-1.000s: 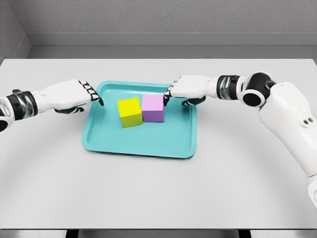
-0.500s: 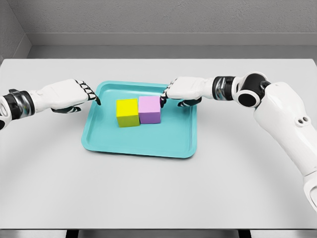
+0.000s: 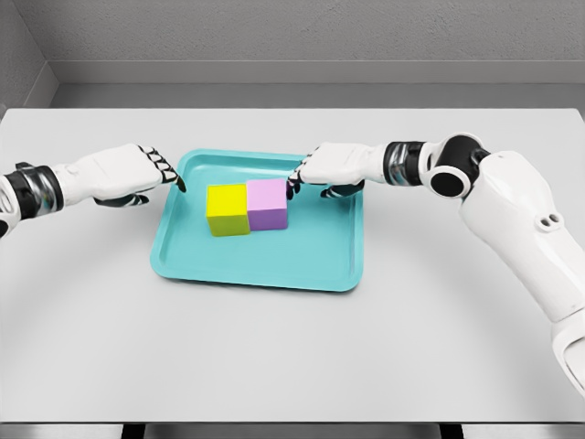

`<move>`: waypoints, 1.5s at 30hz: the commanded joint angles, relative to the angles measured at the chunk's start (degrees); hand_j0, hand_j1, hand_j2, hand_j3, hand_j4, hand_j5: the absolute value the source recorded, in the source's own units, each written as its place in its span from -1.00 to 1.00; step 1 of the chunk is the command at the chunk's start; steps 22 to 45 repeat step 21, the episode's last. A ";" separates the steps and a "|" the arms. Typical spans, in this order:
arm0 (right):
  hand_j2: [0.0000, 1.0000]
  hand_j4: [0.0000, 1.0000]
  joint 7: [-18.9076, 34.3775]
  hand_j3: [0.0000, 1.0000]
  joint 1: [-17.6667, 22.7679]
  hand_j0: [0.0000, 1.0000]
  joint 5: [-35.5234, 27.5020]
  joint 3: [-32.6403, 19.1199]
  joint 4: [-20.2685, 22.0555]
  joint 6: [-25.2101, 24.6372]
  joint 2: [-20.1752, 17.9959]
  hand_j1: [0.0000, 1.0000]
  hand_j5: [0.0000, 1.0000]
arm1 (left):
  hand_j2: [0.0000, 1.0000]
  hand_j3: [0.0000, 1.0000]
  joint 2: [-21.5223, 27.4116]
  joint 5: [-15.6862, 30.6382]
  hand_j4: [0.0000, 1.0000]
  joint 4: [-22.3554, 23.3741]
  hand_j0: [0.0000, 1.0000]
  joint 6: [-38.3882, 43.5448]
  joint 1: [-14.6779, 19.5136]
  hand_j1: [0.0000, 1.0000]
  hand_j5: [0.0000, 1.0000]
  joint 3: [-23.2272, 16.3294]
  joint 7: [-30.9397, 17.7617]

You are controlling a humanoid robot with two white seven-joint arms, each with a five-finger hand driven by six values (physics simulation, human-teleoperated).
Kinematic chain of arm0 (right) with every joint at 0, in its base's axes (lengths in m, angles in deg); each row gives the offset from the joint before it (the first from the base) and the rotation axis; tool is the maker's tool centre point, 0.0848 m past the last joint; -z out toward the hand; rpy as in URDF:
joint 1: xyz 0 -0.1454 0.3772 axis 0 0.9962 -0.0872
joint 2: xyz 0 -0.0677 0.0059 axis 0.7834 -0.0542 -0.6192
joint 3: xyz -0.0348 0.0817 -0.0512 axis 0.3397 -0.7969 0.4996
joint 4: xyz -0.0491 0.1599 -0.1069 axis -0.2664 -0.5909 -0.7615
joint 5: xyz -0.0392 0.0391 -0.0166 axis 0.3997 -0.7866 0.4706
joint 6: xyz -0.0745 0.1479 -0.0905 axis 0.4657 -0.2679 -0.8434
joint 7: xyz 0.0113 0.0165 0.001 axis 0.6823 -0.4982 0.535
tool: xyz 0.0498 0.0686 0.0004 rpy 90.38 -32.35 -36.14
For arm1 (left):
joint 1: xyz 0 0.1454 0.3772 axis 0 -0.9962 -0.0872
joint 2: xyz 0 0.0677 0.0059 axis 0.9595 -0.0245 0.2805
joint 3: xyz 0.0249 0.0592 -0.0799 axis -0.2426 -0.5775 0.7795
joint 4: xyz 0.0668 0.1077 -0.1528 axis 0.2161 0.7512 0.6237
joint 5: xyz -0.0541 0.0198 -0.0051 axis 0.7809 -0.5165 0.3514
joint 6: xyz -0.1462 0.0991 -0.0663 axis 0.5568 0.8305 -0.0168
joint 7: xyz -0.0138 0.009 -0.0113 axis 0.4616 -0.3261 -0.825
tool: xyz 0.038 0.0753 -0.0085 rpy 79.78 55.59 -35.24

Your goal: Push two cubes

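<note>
I count 1 table [image 3: 292, 347], grey and wide, and the 1 teal tray [image 3: 265, 265] sits near its middle, well clear of every edge. 2 white arms come in, 1 per side. The right hand [image 3: 324, 167] reaches over the tray's back right part, fingers curled with the dark fingertips [image 3: 292, 187] against the upper right edge of the purple cube [image 3: 267, 205]; it grips nothing, it just presses. The left hand [image 3: 123, 174] hovers at the tray's left rim, fingers loosely curled, empty, tips just beside the rim and apart from the yellow cube [image 3: 228, 209]. 2 cubes in total, 1 yellow and 1 purple, side by side and touching, in the upper middle of the tray. Risks as I read them: contact on the purple cube is high and off-centre, so a harder push may tip or yaw it and break the flush face with the yellow one, which would then skid off at an angle. If the pair runs on leftward, the yellow cube may jam on the raised rim or hit the left fingers. A snagged cube could drag the tray itself across the table.
</note>
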 commanded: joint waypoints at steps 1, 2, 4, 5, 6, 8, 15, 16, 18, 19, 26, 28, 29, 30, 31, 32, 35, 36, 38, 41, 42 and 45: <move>0.29 0.29 -0.01 0.29 0.00 0.29 -0.22 -0.03 0.01 -0.09 -0.30 0.29 0.29 | 0.42 0.42 0.12 0.42 0.42 -0.11 0.42 0.11 0.00 0.42 0.42 0.03 0.03; 0.29 0.29 -0.01 0.29 0.00 0.29 -0.22 -0.03 0.01 -0.09 -0.39 0.29 0.29 | 0.43 0.43 0.30 0.77 0.43 -0.28 0.43 0.11 0.09 0.43 0.43 0.21 0.03; 0.29 0.29 -0.01 0.29 -0.44 0.29 -0.39 -0.03 0.18 -0.09 -1.44 0.29 0.29 | 0.43 0.43 1.53 1.21 0.43 -0.20 0.43 0.11 -0.26 0.43 0.43 1.44 0.11; 0.29 0.29 -0.01 0.29 -0.88 0.29 -0.92 -0.03 0.62 -0.09 -2.32 0.29 0.29 | 0.49 0.49 2.67 2.35 0.49 -0.20 0.49 0.11 -0.53 0.49 0.49 1.97 0.12; 0.31 0.31 -0.01 0.31 -0.97 0.31 -1.10 -0.12 2.11 -0.09 -3.64 0.31 0.31 | 0.69 0.69 4.16 4.19 0.69 -0.11 0.69 0.11 -0.70 0.69 0.69 2.14 0.12; 0.43 0.43 -0.01 0.43 -0.62 0.43 -1.53 -1.61 8.79 -0.09 -8.73 0.43 0.43 | 1.00 1.00 6.01 6.83 1.00 -0.02 1.00 0.11 -0.97 1.00 1.00 2.93 0.20; 1.00 1.00 -0.45 1.00 11.42 1.00 -18.32 -24.47 30.59 -0.09 -28.86 1.00 1.00 | 1.00 1.00 9.35 10.96 1.00 0.68 1.00 0.11 -2.02 1.00 1.00 5.04 0.38; 1.00 1.00 -0.54 1.00 13.62 1.00 -19.55 -24.64 30.68 -0.09 -29.13 1.00 1.00 | 1.00 1.00 9.26 10.96 1.00 1.21 1.00 0.11 -2.02 1.00 1.00 5.66 0.38; 1.00 1.00 -0.89 1.00 17.05 1.00 -20.08 -24.47 30.68 -0.09 -28.87 1.00 1.00 | 1.00 1.00 9.26 10.96 1.00 1.38 1.00 0.11 -2.20 1.00 1.00 5.75 0.38; 1.00 1.00 -0.98 1.00 18.45 1.00 -20.52 -24.47 30.68 -0.09 -28.43 1.00 1.00 | 1.00 1.00 9.26 10.96 1.00 1.65 1.00 0.11 -2.20 1.00 1.00 5.75 0.38; 1.00 1.00 -0.98 1.00 20.74 1.00 -22.45 -24.47 30.68 -0.09 -28.08 1.00 1.00 | 1.00 1.00 9.26 10.96 1.00 1.74 1.00 0.11 -2.28 1.00 1.00 5.75 0.38; 1.00 1.00 -0.98 1.00 20.74 1.00 -22.45 -24.47 30.68 -0.09 -28.08 1.00 1.00 | 1.00 1.00 9.26 10.96 1.00 1.74 1.00 0.11 -2.28 1.00 1.00 5.75 0.38; 1.00 1.00 -0.98 1.00 20.74 1.00 -22.45 -24.47 30.68 -0.09 -28.08 1.00 1.00 | 1.00 1.00 9.26 10.96 1.00 1.74 1.00 0.11 -2.28 1.00 1.00 5.75 0.38; 1.00 1.00 -0.98 1.00 20.74 1.00 -22.45 -24.47 30.68 -0.09 -28.08 1.00 1.00 | 1.00 1.00 9.26 10.96 1.00 1.74 1.00 0.11 -2.28 1.00 1.00 5.75 0.38; 1.00 1.00 -0.98 1.00 20.74 1.00 -22.45 -24.47 30.68 -0.09 -28.08 1.00 1.00 | 1.00 1.00 9.26 10.96 1.00 1.74 1.00 0.11 -2.28 1.00 1.00 5.75 0.38; 1.00 1.00 -0.98 1.00 20.74 1.00 -22.45 -24.47 30.68 -0.09 -28.08 1.00 1.00 | 1.00 1.00 9.26 10.96 1.00 1.74 1.00 0.11 -2.28 1.00 1.00 5.75 0.38; 1.00 1.00 -0.98 1.00 20.74 1.00 -22.45 -24.47 30.68 -0.09 -28.08 1.00 1.00 | 1.00 1.00 9.26 10.96 1.00 1.74 1.00 0.11 -2.28 1.00 1.00 5.75 0.38; 1.00 1.00 -0.98 1.00 20.74 1.00 -22.45 -24.47 30.68 -0.09 -28.08 1.00 1.00 | 1.00 1.00 9.26 10.96 1.00 1.74 1.00 0.11 -2.28 1.00 1.00 5.75 0.38; 1.00 1.00 -0.98 1.00 20.74 1.00 -22.45 -24.47 30.68 -0.09 -28.08 1.00 1.00 | 1.00 1.00 9.26 10.96 1.00 1.74 1.00 0.11 -2.28 1.00 1.00 5.75 0.38; 1.00 1.00 -0.98 1.00 20.74 1.00 -22.45 -24.47 30.68 -0.09 -28.08 1.00 1.00 | 1.00 1.00 9.26 10.96 1.00 1.74 1.00 0.11 -2.28 1.00 1.00 5.75 0.38; 1.00 1.00 -0.98 1.00 20.74 1.00 -22.45 -24.47 30.68 -0.09 -28.08 1.00 1.00 | 1.00 1.00 9.26 10.96 1.00 1.74 1.00 0.11 -2.28 1.00 1.00 5.75 0.38; 1.00 1.00 -0.98 1.00 20.74 1.00 -22.45 -24.47 30.68 -0.09 -28.08 1.00 1.00 | 1.00 1.00 9.26 10.96 1.00 1.74 1.00 0.11 -2.28 1.00 1.00 5.75 0.38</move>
